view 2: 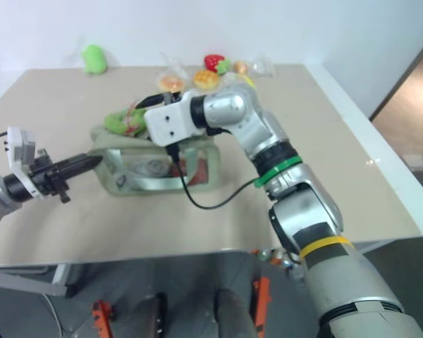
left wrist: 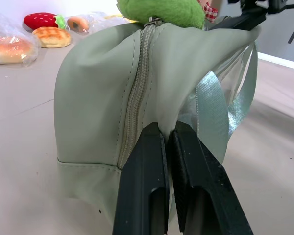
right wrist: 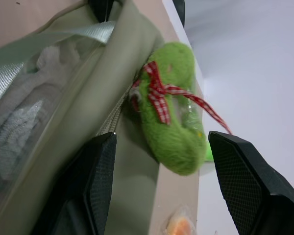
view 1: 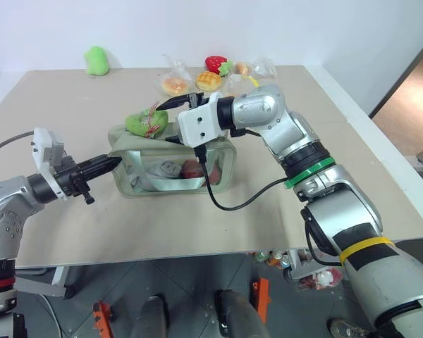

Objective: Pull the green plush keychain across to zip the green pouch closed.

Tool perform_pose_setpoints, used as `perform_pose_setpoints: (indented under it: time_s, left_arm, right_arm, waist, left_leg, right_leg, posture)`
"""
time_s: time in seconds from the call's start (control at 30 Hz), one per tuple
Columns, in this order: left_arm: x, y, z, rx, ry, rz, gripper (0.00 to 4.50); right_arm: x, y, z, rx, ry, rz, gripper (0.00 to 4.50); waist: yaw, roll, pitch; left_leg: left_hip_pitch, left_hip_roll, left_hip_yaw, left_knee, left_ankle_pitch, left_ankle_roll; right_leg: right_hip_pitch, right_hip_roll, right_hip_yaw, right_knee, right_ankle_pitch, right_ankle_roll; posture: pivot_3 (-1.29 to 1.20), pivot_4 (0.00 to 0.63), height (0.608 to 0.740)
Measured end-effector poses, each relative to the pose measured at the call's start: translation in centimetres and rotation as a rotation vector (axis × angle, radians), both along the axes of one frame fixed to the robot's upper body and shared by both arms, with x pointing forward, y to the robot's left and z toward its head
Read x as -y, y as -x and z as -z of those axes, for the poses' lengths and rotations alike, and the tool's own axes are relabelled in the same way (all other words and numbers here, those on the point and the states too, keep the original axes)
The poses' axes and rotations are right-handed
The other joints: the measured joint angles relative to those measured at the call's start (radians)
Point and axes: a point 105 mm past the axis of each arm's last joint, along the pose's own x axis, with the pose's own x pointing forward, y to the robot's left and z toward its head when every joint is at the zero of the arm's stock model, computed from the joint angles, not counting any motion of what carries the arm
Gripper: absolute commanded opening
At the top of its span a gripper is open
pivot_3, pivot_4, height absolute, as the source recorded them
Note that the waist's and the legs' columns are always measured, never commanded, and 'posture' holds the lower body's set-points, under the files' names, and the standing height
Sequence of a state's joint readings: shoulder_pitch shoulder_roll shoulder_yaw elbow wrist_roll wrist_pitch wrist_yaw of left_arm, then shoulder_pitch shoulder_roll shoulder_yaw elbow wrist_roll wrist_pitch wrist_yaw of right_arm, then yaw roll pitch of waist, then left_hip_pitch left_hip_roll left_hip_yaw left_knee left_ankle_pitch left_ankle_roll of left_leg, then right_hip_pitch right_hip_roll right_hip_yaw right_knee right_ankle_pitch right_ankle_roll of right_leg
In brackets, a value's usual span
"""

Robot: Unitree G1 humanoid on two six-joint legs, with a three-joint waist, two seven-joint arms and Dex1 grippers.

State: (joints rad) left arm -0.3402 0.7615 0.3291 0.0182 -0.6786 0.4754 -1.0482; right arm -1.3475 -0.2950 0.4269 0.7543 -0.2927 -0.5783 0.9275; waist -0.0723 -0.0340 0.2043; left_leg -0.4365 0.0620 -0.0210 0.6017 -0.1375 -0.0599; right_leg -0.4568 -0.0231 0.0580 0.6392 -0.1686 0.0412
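Nearest me, I saw the left gripper (view 1: pixel 111 163) with its ribbed black jaws pressed together, pinching the soft matte fabric at the end of the green pouch (view 1: pixel 170 165), just beside the zipper seam that ran up that end. The pouch was a boxy sage-green bag with clear, glossy plastic side windows and a shiny woven strap, sitting near the middle of the smooth beige tabletop (view 1: pixel 70 218); pale and red items showed through its window. On top of the pouch, at the end near my left gripper, lay the green plush keychain (view 1: pixel 145 122), a fuzzy rounded blob tied with a red-and-white checked ribbon. My right gripper (view 1: pixel 168 121) reached in from the other side with its jaws spread wide, one textured pad on each side of the keychain, holding nothing. Farther back lay crinkly clear bags of toy bread (view 1: pixel 176 84), a red toy strawberry (view 1: pixel 215 64), and, well apart, a plain light-green plush (view 1: pixel 96 60).
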Motion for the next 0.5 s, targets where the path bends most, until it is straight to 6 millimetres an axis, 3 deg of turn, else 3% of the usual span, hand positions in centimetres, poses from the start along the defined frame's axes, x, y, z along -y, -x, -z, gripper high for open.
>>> perform_pose_setpoints:
  time_s: [0.2,0.3,0.5]
  left_arm:
    - [0.0,0.1,0.0,0.005,0.0,-0.004,0.0]
    - [-0.1,0.0,0.0,0.008,0.0,-0.012,0.0]
    - [-0.1,0.1,0.1,0.011,0.004,-0.013,0.0]
  right_arm:
    - [-1.0,-0.2,0.0,0.013,-0.009,-0.009,3.1]
    - [-1.6,-0.1,-0.5,0.017,-0.025,-0.015,2.37]
    - [-1.9,-0.5,-0.7,0.004,-0.037,-0.002,0.27]
  waist:
    - [-0.001,0.0,0.0]
    - [-0.001,0.0,0.0]
    - [-0.001,0.0,0.0]
  left_leg:
    - [0.0,0.0,0.0,0.0,0.0,0.0]
    - [0.0,0.0,0.0,0.0,0.0,0.0]
    - [0.0,0.0,0.0,0.0,0.0,0.0]
  right_leg:
    - [0.0,0.0,0.0,0.0,0.0,0.0]
    - [0.0,0.0,0.0,0.0,0.0,0.0]
    - [0.0,0.0,0.0,0.0,0.0,0.0]
  posture:
    - [0.0,0.15,0.74]
    - [0.0,0.15,0.74]
    - [0.0,0.15,0.74]
